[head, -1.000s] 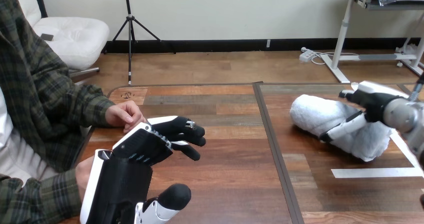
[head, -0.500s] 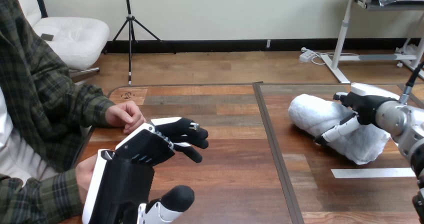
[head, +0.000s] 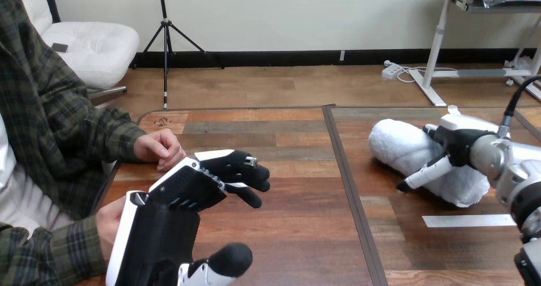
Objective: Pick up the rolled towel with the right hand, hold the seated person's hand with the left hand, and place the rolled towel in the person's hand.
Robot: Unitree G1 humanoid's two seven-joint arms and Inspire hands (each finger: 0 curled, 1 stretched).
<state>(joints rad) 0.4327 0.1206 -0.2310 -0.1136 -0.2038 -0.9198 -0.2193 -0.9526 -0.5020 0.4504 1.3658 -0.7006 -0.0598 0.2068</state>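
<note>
A wooden desk [head: 287,235] of planks in mixed brown tones spans the scene, its far left corner rounded and rimmed in a dark edge, with a small dark mark [head: 164,121] printed just inside that corner. A narrow dark seam [head: 353,190] runs from the far edge to the near edge a little right of the middle, slanting rightward as it comes nearer and splitting the top into a left and a right section. On the right section, near the near edge, a strip of white tape [head: 469,221] lies flat, crosswise to the seam and apart from it.

One rolled towel [head: 399,147], two robot hands [head: 191,184] [head: 462,142], two person's hands [head: 159,147] [head: 110,221], one tape strip [head: 469,221], one table [head: 287,235].
</note>
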